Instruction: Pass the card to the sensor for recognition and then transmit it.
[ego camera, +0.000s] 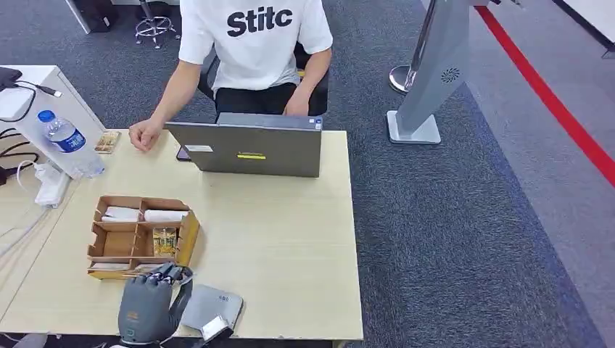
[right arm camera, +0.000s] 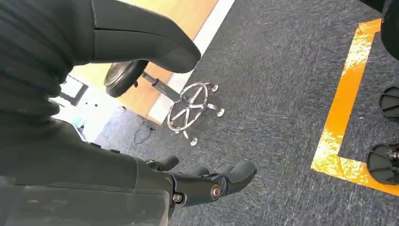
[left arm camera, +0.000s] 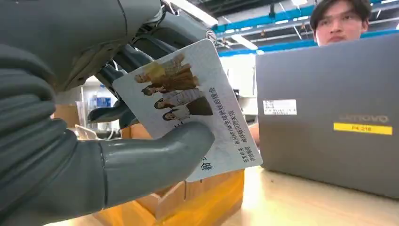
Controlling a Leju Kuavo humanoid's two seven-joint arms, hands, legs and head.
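One card (left arm camera: 188,110), white with printed figures and lines of Chinese text too small to read, is pinched in the left hand (ego camera: 149,308): thumb (left arm camera: 155,157) pressed on its printed face, darker fingers (left arm camera: 117,63) behind it. Card sits tilted, just above the cardboard organizer (ego camera: 141,235) at the near edge of the worktop (ego camera: 290,254). A grey sensor pad (ego camera: 214,308) lies just beside the hand. Beyond, a grey laptop (ego camera: 250,148) carries "Lenovo" on its lid, a yellow sticker and a white label. A seated person's shirt (ego camera: 254,36) reads "Stitc". A water bottle (ego camera: 69,145) stands far left. Right hand (right arm camera: 141,117) hangs over carpet, fingers (right arm camera: 211,183) slightly curled and apart, holding nothing.
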